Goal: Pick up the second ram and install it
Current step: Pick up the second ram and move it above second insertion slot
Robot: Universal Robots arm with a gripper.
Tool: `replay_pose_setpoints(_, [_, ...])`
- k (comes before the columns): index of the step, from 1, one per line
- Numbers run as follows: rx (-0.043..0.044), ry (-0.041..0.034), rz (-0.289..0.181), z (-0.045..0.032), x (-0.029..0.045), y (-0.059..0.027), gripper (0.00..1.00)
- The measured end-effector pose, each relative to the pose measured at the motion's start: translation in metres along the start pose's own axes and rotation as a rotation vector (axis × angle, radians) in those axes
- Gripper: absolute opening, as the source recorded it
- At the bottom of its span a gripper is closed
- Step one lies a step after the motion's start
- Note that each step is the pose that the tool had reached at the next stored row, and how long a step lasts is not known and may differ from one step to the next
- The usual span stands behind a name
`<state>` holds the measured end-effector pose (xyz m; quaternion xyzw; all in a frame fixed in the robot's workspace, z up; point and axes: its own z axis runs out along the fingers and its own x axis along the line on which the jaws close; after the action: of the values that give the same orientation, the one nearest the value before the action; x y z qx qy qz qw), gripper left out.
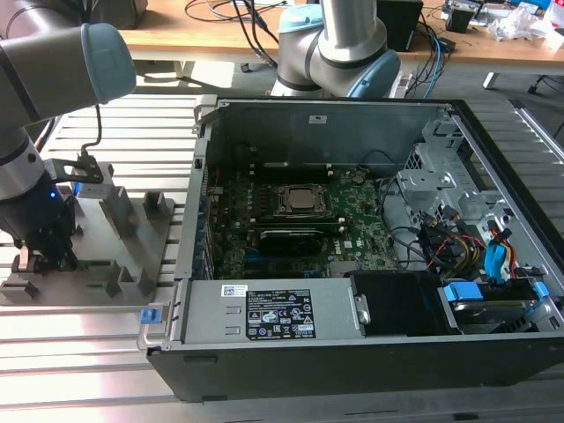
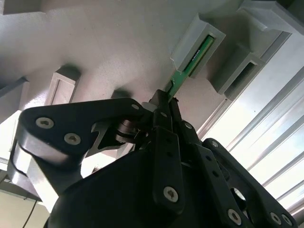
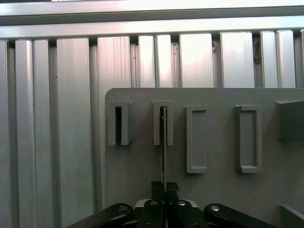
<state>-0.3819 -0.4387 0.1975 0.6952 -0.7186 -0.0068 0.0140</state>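
Note:
The second ram point(image 2: 190, 64) is a thin green stick standing on edge, its far end inside a raised slot of the grey holder tray point(image 2: 109, 42). In the first wrist view the ram point(image 3: 164, 142) appears edge-on, running from the slot down to my gripper point(image 3: 165, 188). My gripper point(image 2: 165, 105) is shut on the stick's near end, a dark finger on each side. In the exterior view the gripper point(image 1: 40, 257) sits low over the holder tray point(image 1: 132, 264), at the exterior view's left, outside the computer case.
The open computer case point(image 1: 352, 115) holds the green motherboard point(image 1: 361, 229) with its CPU socket point(image 1: 300, 201) and cables at the exterior view's right. The tray carries several other upright slot blocks point(image 3: 196, 137). The ribbed metal table point(image 3: 57, 118) lies around it.

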Motion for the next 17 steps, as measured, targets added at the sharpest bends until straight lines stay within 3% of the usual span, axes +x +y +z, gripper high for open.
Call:
replay_pose_setpoints(2, [0.0009, 0.0009, 0.000, -0.0023, -0.0001, 0.0000, 0.14])
replay_pose_setpoints(7, [0.0001, 0.0014, 0.000, -0.0212, 0.0002, 0.0006, 0.14])
replay_pose_setpoints(17, [0.0001, 0.0014, 0.000, -0.0401, 0.0003, 0.0011, 0.14])
